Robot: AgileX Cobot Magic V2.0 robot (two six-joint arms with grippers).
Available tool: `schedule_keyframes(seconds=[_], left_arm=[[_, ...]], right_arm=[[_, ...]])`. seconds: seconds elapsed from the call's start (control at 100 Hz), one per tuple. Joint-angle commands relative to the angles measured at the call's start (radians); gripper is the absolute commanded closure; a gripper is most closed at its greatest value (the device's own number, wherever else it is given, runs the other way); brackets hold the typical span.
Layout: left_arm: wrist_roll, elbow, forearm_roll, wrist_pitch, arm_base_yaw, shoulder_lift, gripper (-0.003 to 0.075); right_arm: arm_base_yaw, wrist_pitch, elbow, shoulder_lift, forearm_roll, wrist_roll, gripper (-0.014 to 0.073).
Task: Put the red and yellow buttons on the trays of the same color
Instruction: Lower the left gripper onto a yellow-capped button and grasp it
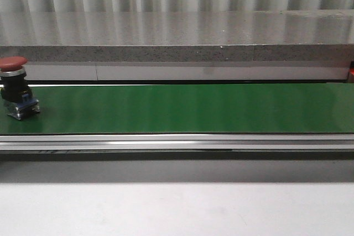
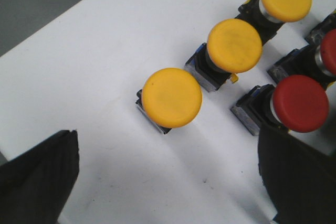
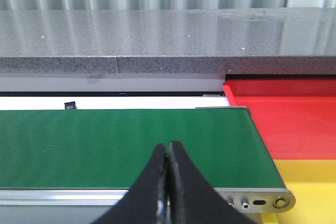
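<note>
One red button (image 1: 15, 88) sits at the left end of the green belt (image 1: 188, 108), so I'm waiting. My right gripper (image 3: 167, 153) is clenched empty over the belt's far end, beside the red tray (image 3: 294, 116) and yellow tray (image 3: 310, 182). My left gripper (image 2: 168, 177) hangs spread wide above the nearest yellow button (image 2: 171, 97), ready to grab.
</note>
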Motion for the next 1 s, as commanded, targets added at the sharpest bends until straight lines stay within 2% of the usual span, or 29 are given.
schedule_keyframes(seconds=[0.0, 0.84, 0.91, 0.99], left_arm=[[-0.01, -0.027, -0.015, -0.067, 0.001, 0.015, 0.006], [-0.01, -0.147, -0.036, -0.091, 0.001, 0.282, 0.0062], [-0.01, -0.147, -0.045, -0.094, 0.001, 0.289, 0.0087], [-0.01, -0.147, -0.056, -0.095, 0.001, 0.289, 0.0175]], right_arm=[[-0.004, -0.087, 0.001, -0.015, -0.01, -0.004, 0.0661], [-0.004, -0.087, 0.001, -0.015, -0.01, -0.004, 0.0661], [-0.004, -0.087, 0.001, -0.015, -0.01, -0.004, 0.0661], [-0.004, -0.087, 0.001, -0.015, -0.01, -0.004, 0.0661]])
